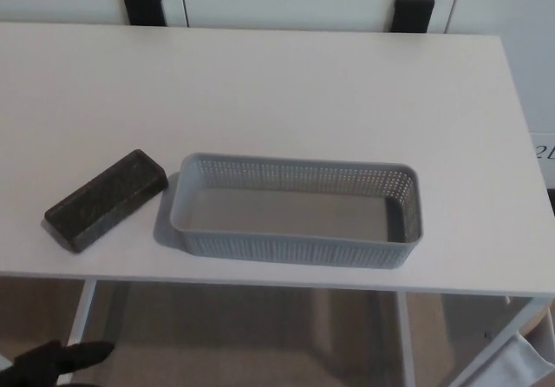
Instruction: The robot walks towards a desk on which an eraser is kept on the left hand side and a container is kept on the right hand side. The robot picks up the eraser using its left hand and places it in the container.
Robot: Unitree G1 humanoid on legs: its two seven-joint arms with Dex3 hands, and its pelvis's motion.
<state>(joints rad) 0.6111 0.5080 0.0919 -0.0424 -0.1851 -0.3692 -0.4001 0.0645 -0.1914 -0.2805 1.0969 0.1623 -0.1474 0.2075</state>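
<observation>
Eraser (pixel 106 200) lies flat on the white surface (pixel 286 92), dark and oblong, long axis tilted from 8 o'clock up toward 2 o'clock. It sits at 9 o'clock of the container (pixel 295 211), just beside the container's left end; contact between them cannot be judged. Container is a grey perforated rectangular basket, upright, interior bare, set near the front edge of the surface. Left hand (pixel 59 359) shows only as a black shape at the bottom-left corner, below the surface edge, at 6 o'clock of the eraser and well apart from it; finger state cannot be told. Right hand not visible.
</observation>
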